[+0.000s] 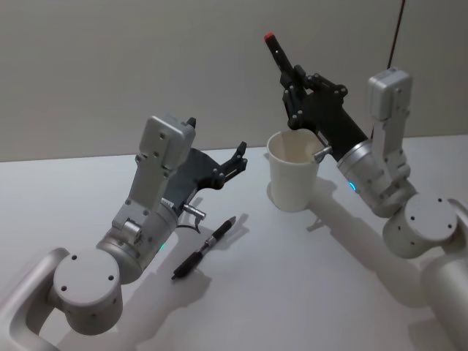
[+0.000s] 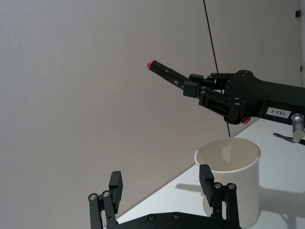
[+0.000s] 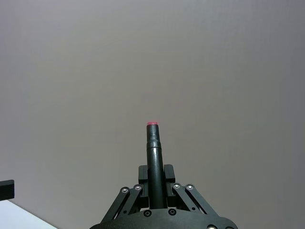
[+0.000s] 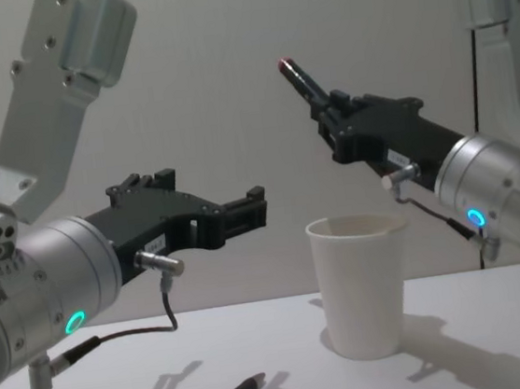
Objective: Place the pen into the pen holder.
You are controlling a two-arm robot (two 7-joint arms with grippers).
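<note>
Right pincer (image 1: 292,84) is clamped shut on the red-tipped pen (image 1: 278,51), gripping it around the middle of the barrel. The pen is tilted, with its red end up and pointing away and toward the robot's left. The other end shows below the pincer.

In the chest view this pincer (image 4: 336,115) and pen (image 4: 299,79) sit above the rim of the pen holder (image 4: 363,286), clear of it and not touching.

The holder stands upright on the counter (image 1: 329,292), mouth open.

Left pincer (image 1: 238,157) is spread wide with nothing in it. It hovers above the counter on the holder's left, apart from it.

Count:
- 2 pens: the gripped one, plus a second pen (image 1: 205,248), black, lying flat on the counter beside the left arm, well apart from the holder.
- 1 holder.
- 2 pincers.
</note>
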